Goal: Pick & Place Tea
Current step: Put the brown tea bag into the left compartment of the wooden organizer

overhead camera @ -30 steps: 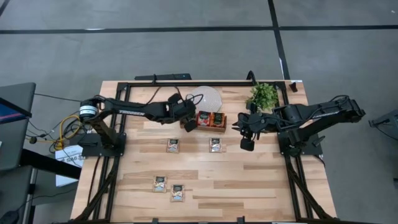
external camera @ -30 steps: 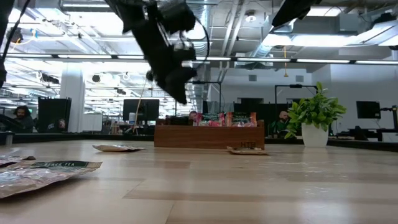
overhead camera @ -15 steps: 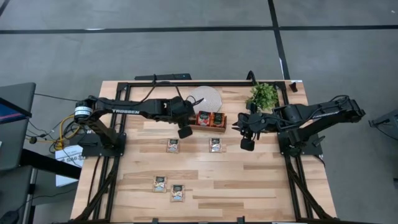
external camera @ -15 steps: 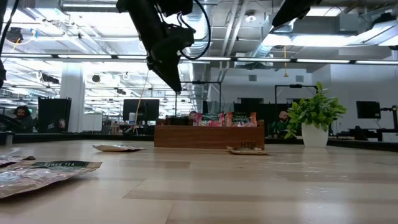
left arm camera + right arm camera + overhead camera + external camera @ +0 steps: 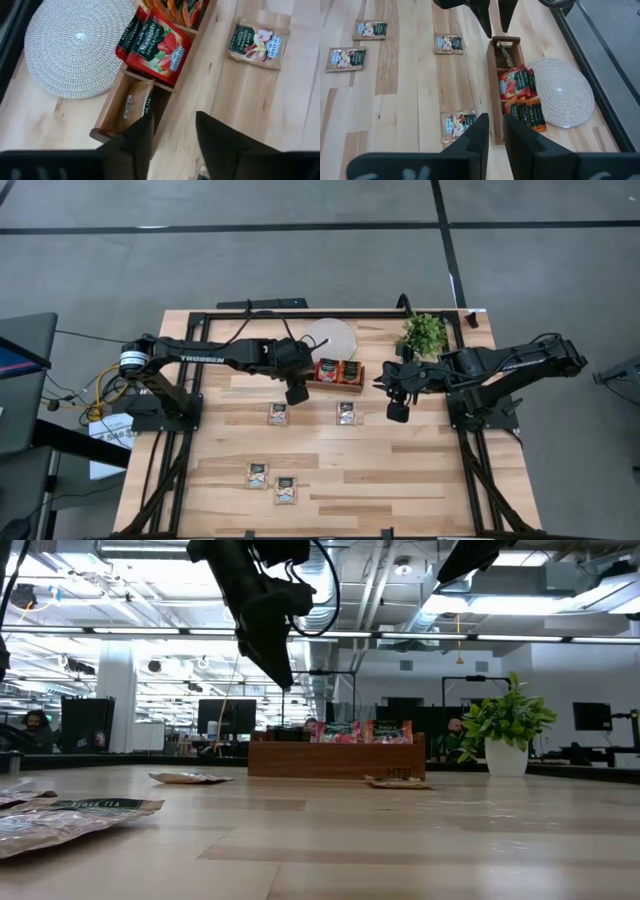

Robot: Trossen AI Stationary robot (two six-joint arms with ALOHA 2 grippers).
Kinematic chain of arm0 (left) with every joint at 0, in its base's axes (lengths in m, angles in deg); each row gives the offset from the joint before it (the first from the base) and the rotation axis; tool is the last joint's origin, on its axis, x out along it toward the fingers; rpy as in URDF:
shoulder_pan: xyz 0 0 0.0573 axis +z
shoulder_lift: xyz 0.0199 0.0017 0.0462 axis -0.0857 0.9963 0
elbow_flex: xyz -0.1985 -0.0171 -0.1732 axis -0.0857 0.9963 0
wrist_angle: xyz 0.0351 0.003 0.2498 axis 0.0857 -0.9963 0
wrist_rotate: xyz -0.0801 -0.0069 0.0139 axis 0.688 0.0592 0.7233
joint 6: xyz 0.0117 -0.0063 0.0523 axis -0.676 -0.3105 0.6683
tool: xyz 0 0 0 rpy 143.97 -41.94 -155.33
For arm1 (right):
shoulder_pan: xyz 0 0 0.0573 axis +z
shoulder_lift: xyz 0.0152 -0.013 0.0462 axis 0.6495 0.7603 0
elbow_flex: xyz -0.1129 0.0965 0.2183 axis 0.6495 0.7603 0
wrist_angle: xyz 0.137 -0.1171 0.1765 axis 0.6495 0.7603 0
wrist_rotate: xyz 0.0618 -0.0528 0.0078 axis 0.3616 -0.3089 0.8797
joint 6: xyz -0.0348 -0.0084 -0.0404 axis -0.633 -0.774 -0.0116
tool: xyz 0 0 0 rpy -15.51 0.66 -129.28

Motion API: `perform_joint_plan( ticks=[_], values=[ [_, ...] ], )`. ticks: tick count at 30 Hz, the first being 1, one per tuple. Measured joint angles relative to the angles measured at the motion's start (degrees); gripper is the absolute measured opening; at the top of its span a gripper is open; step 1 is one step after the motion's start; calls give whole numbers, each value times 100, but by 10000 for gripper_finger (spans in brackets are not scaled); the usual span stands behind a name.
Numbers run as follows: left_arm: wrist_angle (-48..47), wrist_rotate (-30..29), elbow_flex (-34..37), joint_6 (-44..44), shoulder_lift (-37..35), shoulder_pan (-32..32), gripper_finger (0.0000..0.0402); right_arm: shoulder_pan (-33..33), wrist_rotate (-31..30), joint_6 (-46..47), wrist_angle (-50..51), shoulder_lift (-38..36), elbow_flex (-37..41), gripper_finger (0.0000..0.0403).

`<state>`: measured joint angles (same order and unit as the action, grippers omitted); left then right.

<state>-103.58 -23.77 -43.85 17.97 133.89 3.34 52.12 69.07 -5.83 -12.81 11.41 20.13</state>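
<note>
The left hand (image 5: 297,393) has pulled back from over the tray (image 5: 330,385) and now hangs above the worktop (image 5: 400,470) just beside the tray's left end, its fingers spread and empty. A pale sachet (image 5: 136,98) leans tilted in that end compartment, under where the hand hovered a second ago, so this sachet looks delivered and the hand free for another. The right hand (image 5: 397,412) waits off the tray's right end, unmoved; its fingers stand close together with nothing between them.

The red sachets (image 5: 338,371), printed with fruit, stand packed on edge in the tray's middle compartment, and orange ones in its right end compartment. Four pale sachets with green print lie flat on the worktop in front of the tray: two (image 5: 279,414) (image 5: 347,413) near it, two (image 5: 258,474) (image 5: 287,489) well apart toward the front edge. Those four probably remain to be placed.
</note>
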Motion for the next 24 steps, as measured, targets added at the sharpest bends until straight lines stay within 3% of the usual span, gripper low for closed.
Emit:
perform_joint_plan(
  ticks=[7, 16, 20, 24],
  values=[
    [90, 126, 0, 116, 3, 26, 197, 0, -4, 1, -1, 0, 0, 49],
    [228, 4, -3, 532, 374, 16, 200, -2, -4, 0, -6, 0, 0, 49],
    [230, -639, -42, 711, 534, -2, 200, -9, -7, -2, -33, -2, -2, 49],
    [230, -475, -44, 699, 629, 1, 200, -13, -7, -2, -42, -2, -2, 49]
  ],
)
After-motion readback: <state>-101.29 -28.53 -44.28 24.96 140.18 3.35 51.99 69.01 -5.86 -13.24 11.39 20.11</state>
